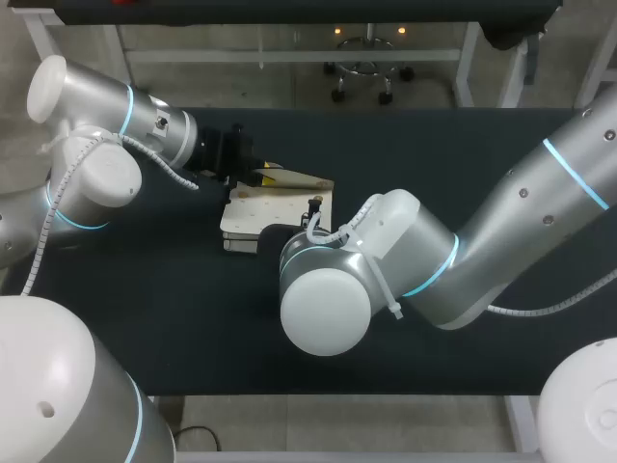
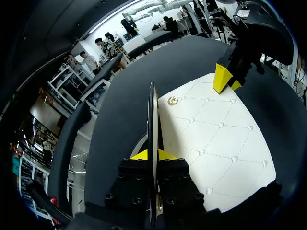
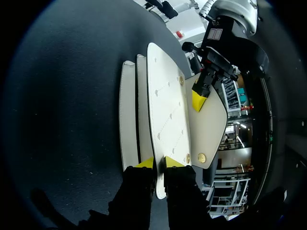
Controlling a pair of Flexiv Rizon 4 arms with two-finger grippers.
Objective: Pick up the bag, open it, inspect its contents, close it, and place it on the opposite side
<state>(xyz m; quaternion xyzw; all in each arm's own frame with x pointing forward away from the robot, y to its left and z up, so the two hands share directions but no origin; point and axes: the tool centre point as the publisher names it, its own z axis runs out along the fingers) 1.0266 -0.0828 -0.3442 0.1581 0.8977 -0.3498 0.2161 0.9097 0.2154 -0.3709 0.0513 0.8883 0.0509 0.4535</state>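
**Status**

The bag (image 1: 253, 210), white and quilted, is located on the tabletop (image 1: 434, 154), left of the middle and nearer the left arm. In the head view it appears to rest flat on the surface. The flap, however, is lifted clear.

**Hands**

- The left hand (image 2: 152, 154) is clamped on the flap (image 1: 299, 179). In the left wrist view the flap is seen edge-on as a thin line, pinched between both yellow tips.
- The right hand (image 3: 159, 163) is clamped on the panel (image 3: 165, 110), the quilted wall of the bag. Its edge is held between both tips. In the head view this hand is largely hidden under its own wrist.
- The two hands are placed at opposite ends of the bag, each visible in the other's wrist view.

**Progress**

The opening step is judged to be in hand. The flap is raised away from the panel, and its smooth inner side is exposed. The bag is therefore taken as gripped and partly opened.

**Remaining**

- The interior is not shown in any view, so inspection is judged not yet done.
- The flap is to be folded back over the panel and closed.
- The bag is to be carried to the right side of the tabletop and released there.

**Caution**

The panel should be kept held while the flap is drawn further, as the bag may otherwise be dragged along.
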